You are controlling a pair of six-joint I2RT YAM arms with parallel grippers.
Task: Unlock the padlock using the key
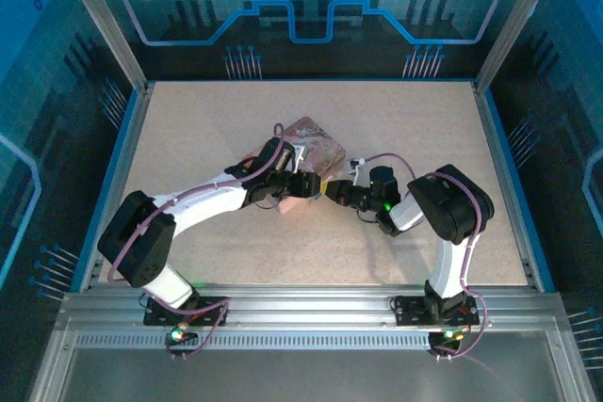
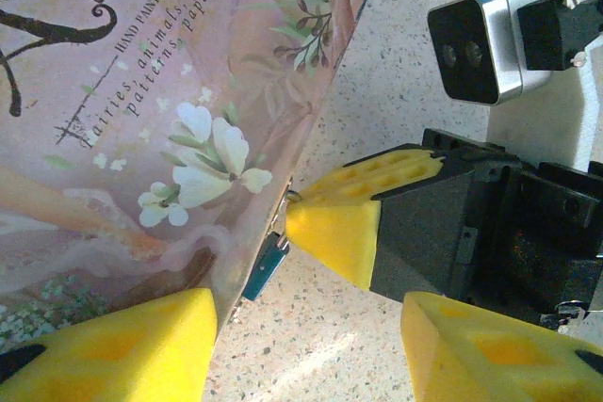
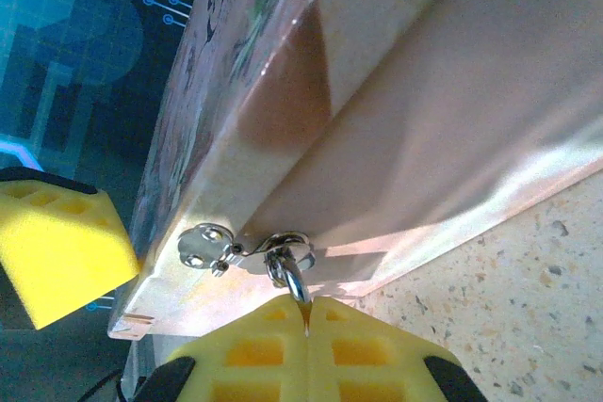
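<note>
Zero gap in the right gripper (image 3: 306, 308), clenched at the hasp (image 3: 236, 251) on the tin (image 2: 141, 138), padlock (image 2: 267, 265) dangling right against that claw.

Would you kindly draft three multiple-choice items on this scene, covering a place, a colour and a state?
1. Where is the small dark bluish padlock?
A. Hanging at the edge of the pink flower-printed tin box
B. Lying apart from the tin
C. On an arm's base

2. What colour are the foam pads?
A. Red
B. Yellow
C. Green

3. How is the right gripper?
A. Wide open
B. Half open
C. Shut

Key:
1 A, it dangles by the tin's metal hasp.
2 B, every pad is yellow.
3 C, its two pads meet.
</note>
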